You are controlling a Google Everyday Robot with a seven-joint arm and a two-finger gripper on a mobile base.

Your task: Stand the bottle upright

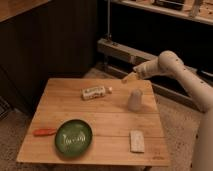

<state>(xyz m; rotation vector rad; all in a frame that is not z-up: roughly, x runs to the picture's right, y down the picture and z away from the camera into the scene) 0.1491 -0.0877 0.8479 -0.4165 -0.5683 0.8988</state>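
Note:
The bottle (94, 92) lies on its side on the wooden table (60, 102), toward the back middle. It has a cream-yellow label and its small white cap points right. My gripper (130, 78) is in the air over the table's back right edge, to the right of the bottle and just above the white cup (135, 100). It is apart from the bottle.
A green plate (73, 138) sits at the front left with a red-orange utensil (44, 132) beside it. A flat pale block (136, 141) lies at the front right. A dark cabinet and a metal shelf rail stand behind the table.

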